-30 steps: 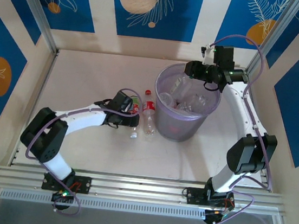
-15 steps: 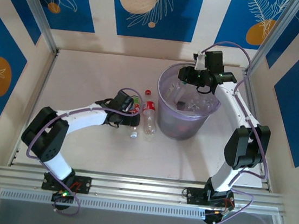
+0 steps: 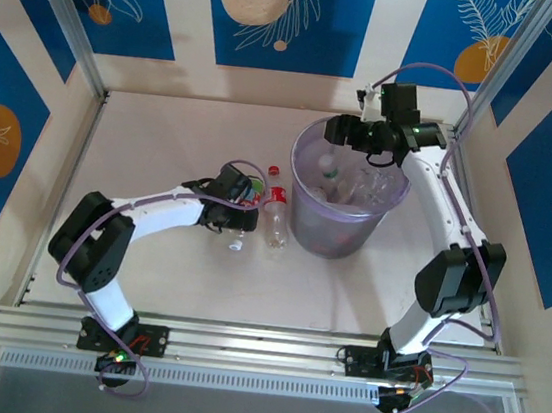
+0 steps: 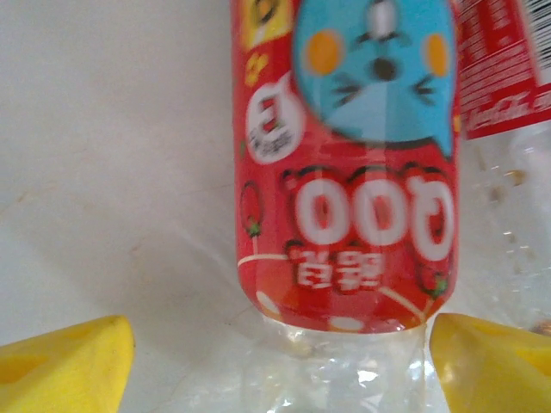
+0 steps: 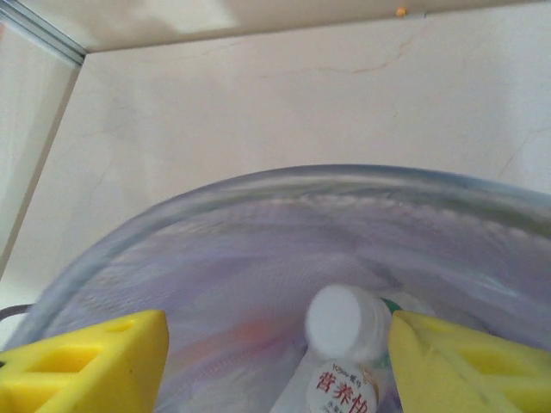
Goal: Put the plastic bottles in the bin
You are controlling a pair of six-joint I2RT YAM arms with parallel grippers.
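Both stand open: my left claw (image 4: 280, 357) straddles a red-labelled bottle (image 4: 344, 172) on the surface (image 4: 103, 129), my right claw (image 5: 275, 361) hangs over the bin (image 5: 258, 185).

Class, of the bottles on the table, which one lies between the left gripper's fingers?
The cartoon-face bottle, its red label bearing a blue face, sits inside the left gripper; the neighbouring bottle lies outside it.

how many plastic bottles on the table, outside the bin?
2. A red-labelled clear plastic bottle between the left fingers, a red-capped clear bottle right of it beside the pale-purple bin. Arm may hide more.
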